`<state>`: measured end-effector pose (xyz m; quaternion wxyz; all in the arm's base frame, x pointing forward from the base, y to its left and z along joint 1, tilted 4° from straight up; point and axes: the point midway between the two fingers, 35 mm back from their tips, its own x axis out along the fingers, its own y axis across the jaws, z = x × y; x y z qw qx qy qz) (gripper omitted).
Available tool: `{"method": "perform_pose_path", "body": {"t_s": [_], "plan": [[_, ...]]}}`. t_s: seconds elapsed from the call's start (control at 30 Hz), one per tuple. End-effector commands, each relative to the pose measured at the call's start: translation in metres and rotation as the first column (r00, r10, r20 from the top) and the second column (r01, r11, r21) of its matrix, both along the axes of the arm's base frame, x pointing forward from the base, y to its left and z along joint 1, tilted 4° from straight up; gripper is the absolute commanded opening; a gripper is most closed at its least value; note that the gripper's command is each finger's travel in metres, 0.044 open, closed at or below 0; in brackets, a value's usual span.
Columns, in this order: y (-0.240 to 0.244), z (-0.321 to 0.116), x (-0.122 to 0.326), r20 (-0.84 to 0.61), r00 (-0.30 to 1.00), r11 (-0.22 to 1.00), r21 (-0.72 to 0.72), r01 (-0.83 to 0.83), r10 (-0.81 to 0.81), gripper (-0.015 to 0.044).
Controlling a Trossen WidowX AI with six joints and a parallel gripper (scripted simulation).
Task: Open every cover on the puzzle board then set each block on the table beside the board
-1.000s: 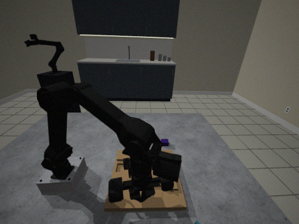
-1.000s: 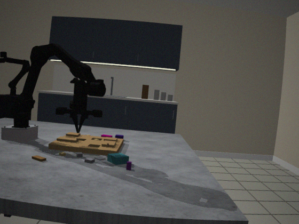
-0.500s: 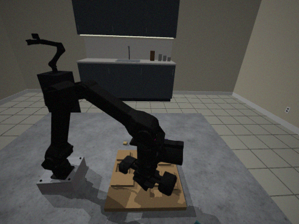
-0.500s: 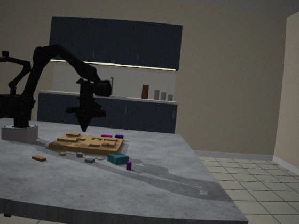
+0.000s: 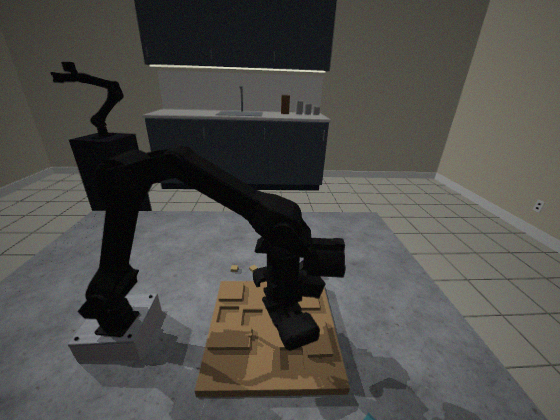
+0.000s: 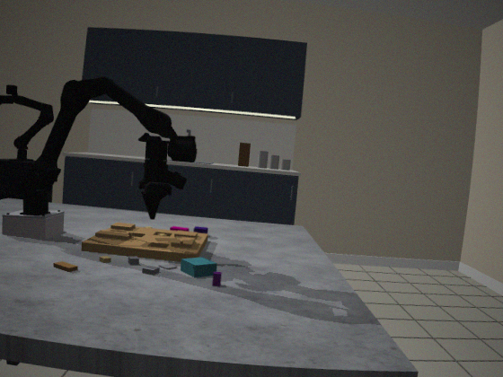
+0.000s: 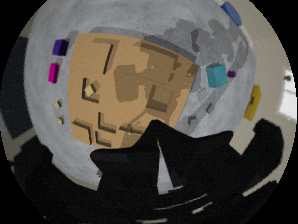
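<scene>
The wooden puzzle board lies on the table with raised covers and several uncovered wells. One cover is at its back left corner, another cover at the left middle. A pale small block sits slanted in a well. On the table beside the board are a teal block, a purple cylinder, a magenta block, an indigo block and small tan blocks. My gripper is shut and empty above the board.
Grey pieces and an orange block lie along the board's near side in the exterior view. The arm's white base stands left of the board. The arm hides part of the board in the top view.
</scene>
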<state>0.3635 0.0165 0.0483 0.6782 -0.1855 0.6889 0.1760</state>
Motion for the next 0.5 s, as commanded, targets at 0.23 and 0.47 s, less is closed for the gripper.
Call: {"method": "perform_pose_path", "body": {"t_s": [0.23,0.47], "plan": [[0.095,-0.002,-0.007,-0.012,0.546,0.546,-0.001,0.838,-0.838,0.0],[0.104,-0.002,-0.009,-0.005,0.21,0.21,-0.009,0.978,-0.978,0.0]]}}
